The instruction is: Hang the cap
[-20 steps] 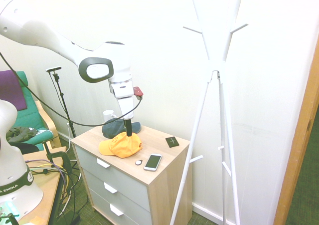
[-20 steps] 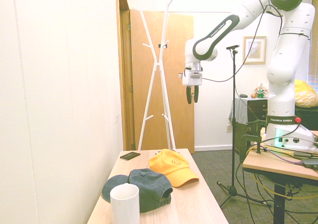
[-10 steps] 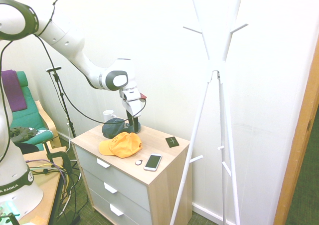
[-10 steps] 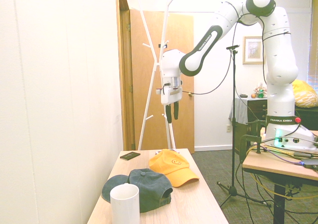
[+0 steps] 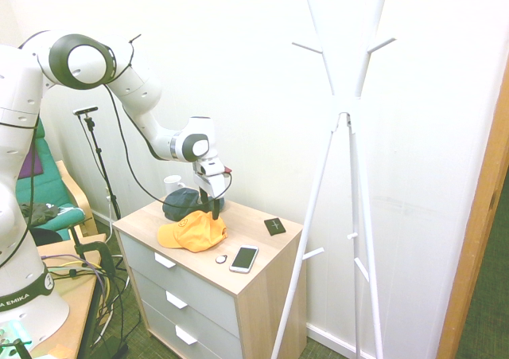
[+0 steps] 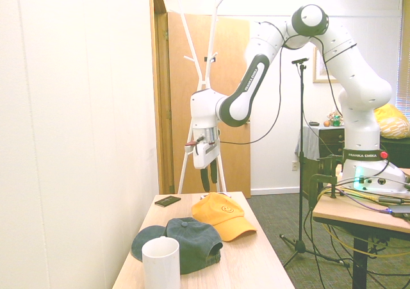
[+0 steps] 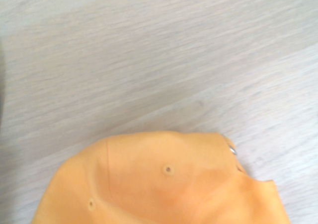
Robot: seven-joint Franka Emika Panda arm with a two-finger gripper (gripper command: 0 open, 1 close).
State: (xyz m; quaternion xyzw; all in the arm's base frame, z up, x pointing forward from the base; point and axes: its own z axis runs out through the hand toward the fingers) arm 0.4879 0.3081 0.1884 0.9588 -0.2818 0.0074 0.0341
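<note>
1. Your pincer [image 6: 206,180] hangs open and empty, pointing straight down, above the back edge of the orange cap [image 6: 223,214].
2. That cap lies crown up on the desk [image 5: 253,273], its brim toward the front edge, close beside the dark cap [image 6: 184,240], which you leave alone.
3. For a clean grasp, come down so that one finger goes on each side of the fabric at the cap's rear rim, and close only once the fingers straddle it; a pinch on the rounded crown would likely slip.
4. Keep clear of the phone [image 5: 243,259] and the small black card [image 5: 274,226].
5. Farther off, the white coat stand [image 5: 345,120] waits; its top is cut off.
</note>
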